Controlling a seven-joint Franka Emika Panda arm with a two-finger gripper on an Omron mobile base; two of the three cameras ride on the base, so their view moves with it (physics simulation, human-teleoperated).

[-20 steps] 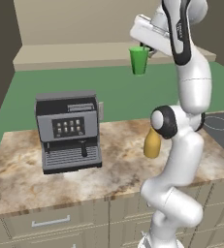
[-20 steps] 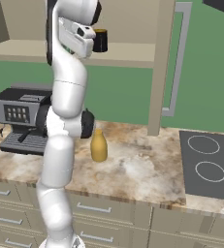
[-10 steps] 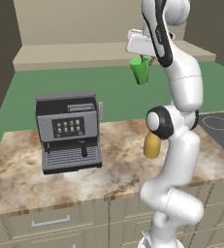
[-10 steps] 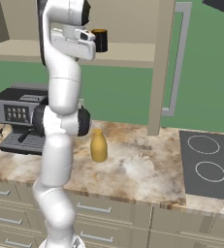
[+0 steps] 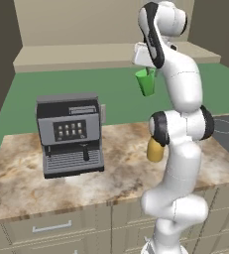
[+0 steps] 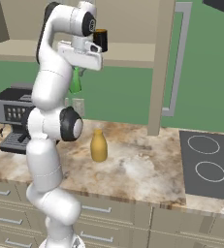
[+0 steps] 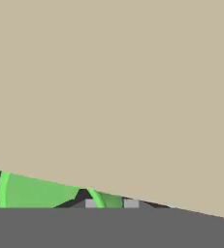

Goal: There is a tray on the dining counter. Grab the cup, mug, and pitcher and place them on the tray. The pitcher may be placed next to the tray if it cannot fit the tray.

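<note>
The bright green cup (image 5: 146, 82) hangs high in the air in front of the green wall behind the marbled counter, with my gripper (image 5: 145, 68) shut on its rim. From the right the cup (image 6: 75, 81) peeks out behind my arm. In the hand view its rim (image 7: 36, 191) curves at the bottom left, pinched at my gripper (image 7: 110, 203). The yellow-orange pitcher (image 6: 98, 146) stands upright on the marbled counter; my arm half hides the pitcher (image 5: 154, 150) from the left. The black mug (image 6: 100, 40) sits on the far beige ledge. The tray is out of view.
A grey coffee machine (image 5: 71, 134) stands on the left of the marbled counter (image 5: 121, 173) with cream drawers. A black cooktop (image 6: 208, 164) lies at its right end. A beige post (image 6: 158, 68) rises from the counter behind the pitcher.
My upper arm has swung round while the hand kept hold of the cup. The cup now hangs a little lower. Pitcher and mug have not moved.
</note>
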